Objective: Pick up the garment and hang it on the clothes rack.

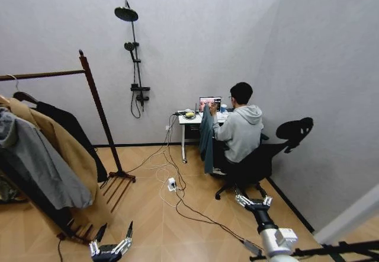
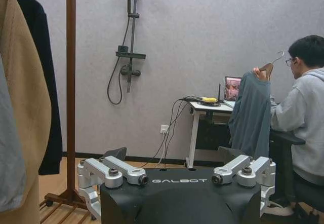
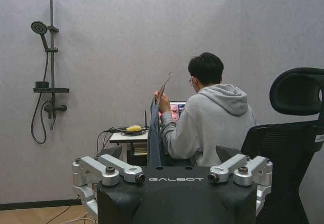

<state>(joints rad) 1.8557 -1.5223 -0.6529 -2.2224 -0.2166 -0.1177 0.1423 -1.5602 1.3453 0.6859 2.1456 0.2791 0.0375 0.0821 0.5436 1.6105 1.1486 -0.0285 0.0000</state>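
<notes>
Two grippers sit low at the near edge of the head view: the left gripper [image 1: 111, 245] at about 7 o'clock, the right gripper [image 1: 253, 201] at about 5 o'clock, each with jaws spread wide and holding nothing. Both hang above the wooden floor [image 1: 148, 214], well apart from the clothes.

Farther out, at 9 o'clock, stands the clothes rack [image 1: 98, 105], its dark reddish post rising from a slatted base. On its rail hang a grey hooded jacket [image 1: 35, 161], nearest, then a long tan coat [image 1: 65, 149], then the black garment [image 1: 74, 131] on a hanger, closest to the post.

Beyond, toward 1 o'clock, a person in a grey hoodie [image 1: 240, 131] sits in an office chair [image 1: 278, 149] at a small white surface [image 1: 189, 120], holding up a blue-grey garment [image 1: 206, 137] on a hanger. A shower fixture [image 1: 135, 60] hangs on the far wall at 11 o'clock.
</notes>
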